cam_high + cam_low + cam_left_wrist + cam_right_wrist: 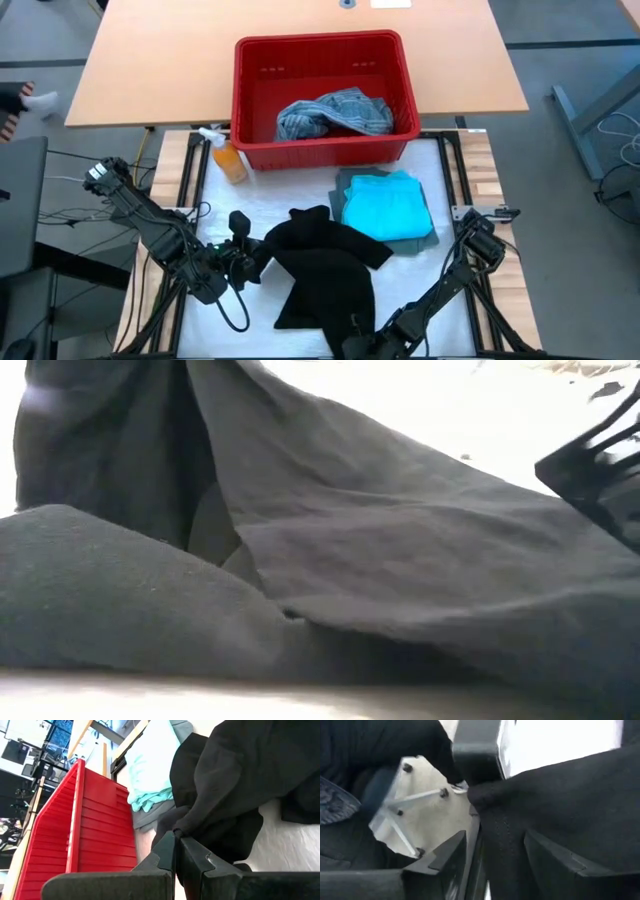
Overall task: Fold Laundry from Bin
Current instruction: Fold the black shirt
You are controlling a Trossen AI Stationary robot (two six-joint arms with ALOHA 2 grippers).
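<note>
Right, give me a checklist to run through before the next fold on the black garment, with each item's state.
1. Left gripper shut on black garment at its left edge: ok.
2. Right gripper at the garment's near hem, cloth between its jaws, jaws wide: grip not closed, not ok.
3. Black garment flat: not ok, bunched and creased.
4. Turquoise garment folded on the grey-green one, clear of the black one: not ok, a sleeve reaches their edge.
5. Bin emptied: not ok, blue-grey garment inside.
6. Spray bottle clear of the fold area: ok.
</note>
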